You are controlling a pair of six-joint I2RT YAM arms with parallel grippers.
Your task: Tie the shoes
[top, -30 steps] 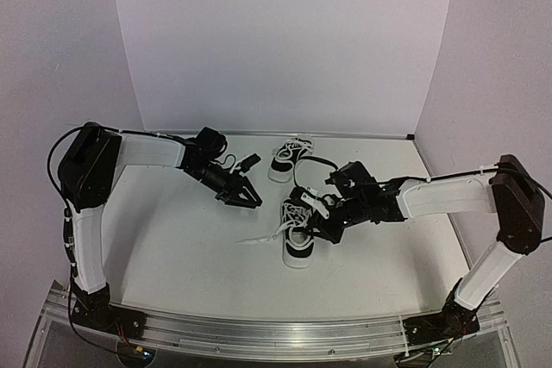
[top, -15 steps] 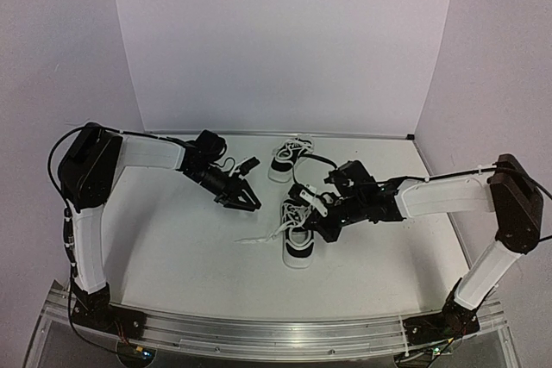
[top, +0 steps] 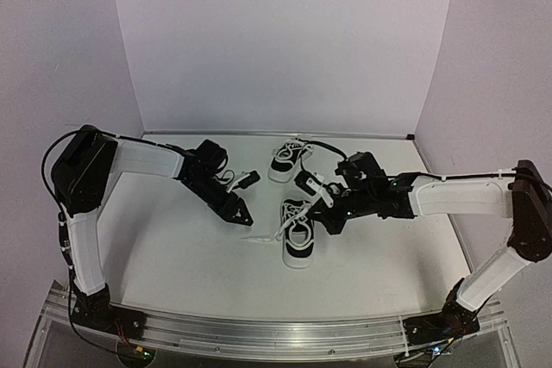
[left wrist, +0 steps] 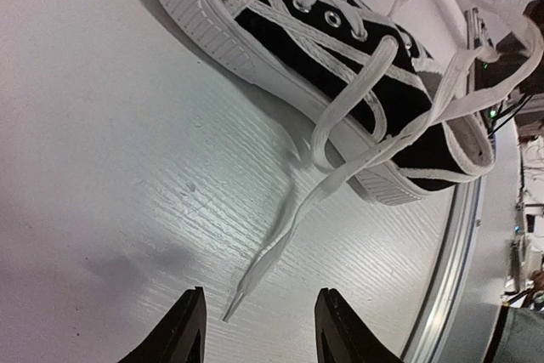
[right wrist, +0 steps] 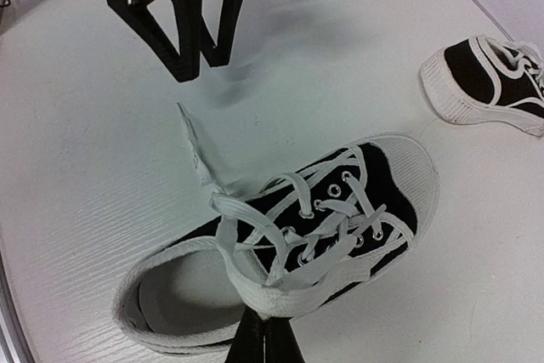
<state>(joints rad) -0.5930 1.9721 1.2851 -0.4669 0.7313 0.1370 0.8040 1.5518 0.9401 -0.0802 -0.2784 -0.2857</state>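
The near shoe (top: pixel 298 234) is a black sneaker with a white sole, lying mid-table with loose white laces. My right gripper (top: pixel 323 211) is shut on a bundled lace (right wrist: pixel 293 291) at the shoe's side (right wrist: pixel 280 244). A free lace end (left wrist: pixel 234 305) lies flat on the table left of the shoe (left wrist: pixel 340 65). My left gripper (left wrist: pixel 259 329) is open, its fingertips (left wrist: pixel 191 322) on either side of that lace tip, just short of it. It also shows in the top view (top: pixel 241 214) and the right wrist view (right wrist: pixel 191 23). The second shoe (top: pixel 289 161) stands farther back.
The second shoe also shows at the upper right of the right wrist view (right wrist: pixel 493 82). The white table (top: pixel 172 256) is backed by a white wall. An aluminium rail (top: pixel 259 333) runs along the near edge.
My left gripper has dropped and come nearer, toward the free lace end on the table. My right gripper has shifted a little up and back with the lace in it.
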